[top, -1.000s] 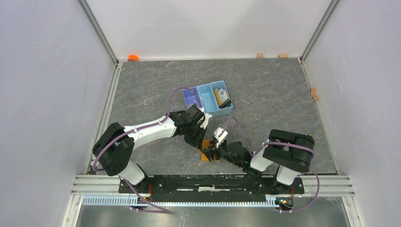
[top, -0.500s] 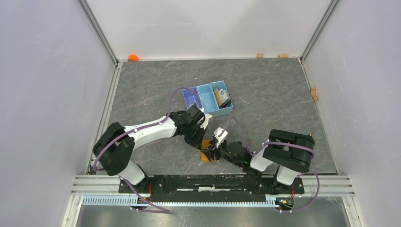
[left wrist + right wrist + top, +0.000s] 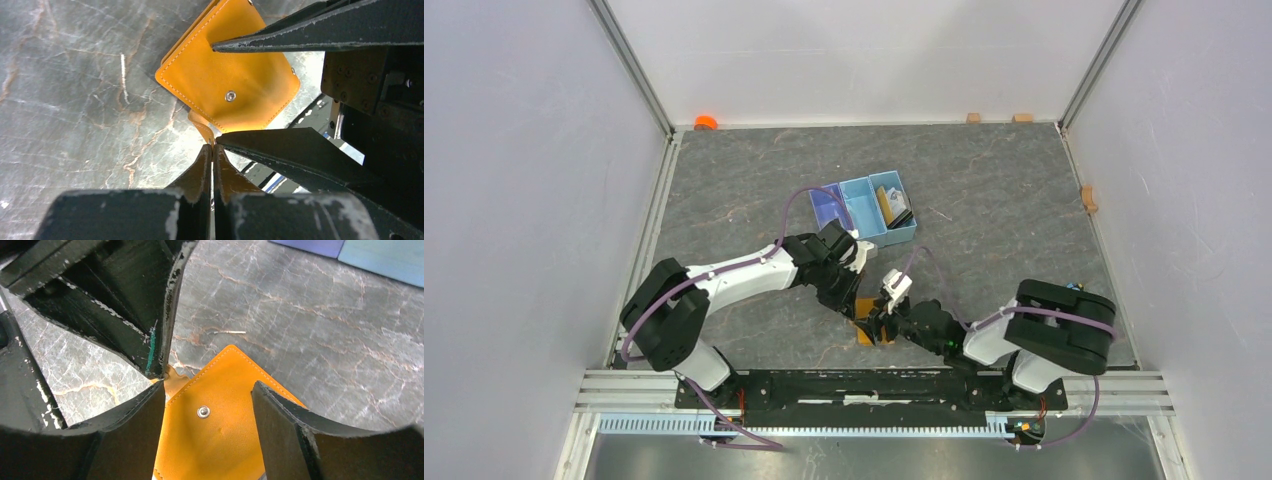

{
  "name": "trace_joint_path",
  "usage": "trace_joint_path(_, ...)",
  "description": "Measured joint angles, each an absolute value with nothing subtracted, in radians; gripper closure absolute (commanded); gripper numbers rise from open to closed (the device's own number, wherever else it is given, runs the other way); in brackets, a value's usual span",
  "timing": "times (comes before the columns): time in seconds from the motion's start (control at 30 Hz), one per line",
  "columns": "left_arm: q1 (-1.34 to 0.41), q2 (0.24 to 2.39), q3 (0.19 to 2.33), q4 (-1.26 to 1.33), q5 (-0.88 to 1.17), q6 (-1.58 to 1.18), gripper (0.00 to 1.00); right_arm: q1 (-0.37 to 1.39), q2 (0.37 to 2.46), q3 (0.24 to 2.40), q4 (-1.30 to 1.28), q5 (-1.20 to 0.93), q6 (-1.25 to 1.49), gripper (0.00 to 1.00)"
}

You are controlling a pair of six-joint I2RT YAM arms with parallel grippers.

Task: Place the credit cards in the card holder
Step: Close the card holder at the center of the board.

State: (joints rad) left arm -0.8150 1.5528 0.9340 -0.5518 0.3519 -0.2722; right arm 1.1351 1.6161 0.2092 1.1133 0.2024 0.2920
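Orange-tan card holder (image 3: 200,75) (silver snap (image 3: 230,95)), grey marbled table (image 3: 75,100)

The top camera sits high above and behind the arm bases and looks steeply down, far enough to take in the whole table (image 3: 1024,220). Each wrist camera looks at the surface from very near: the left one faces toward the near edge, the right one toward the blue tray (image 3: 380,255). All three views share the card holder (image 3: 862,333) (image 3: 235,65) (image 3: 220,440).
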Motion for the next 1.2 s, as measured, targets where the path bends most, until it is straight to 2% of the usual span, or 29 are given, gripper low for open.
trace_joint_path(0.33, -0.815, 1.596, 0.934, -0.517, 0.426, -0.295, 0.98, 1.135, 1.357, 0.180, 0.791, 0.203, 0.371, 0.26)
trace_joint_path(0.7, -0.815, 1.602, 0.934, -0.514, 0.425, -0.303, 0.98, 1.132, 1.161, 0.191, 0.406, 0.268, 0.520, 0.33)
trace_joint_path(1.2, -0.842, 1.608, 0.934, -0.448, 0.426, -0.405, 0.98, 1.132, 1.168, 0.192, 0.398, 0.274, 0.631, 0.38)
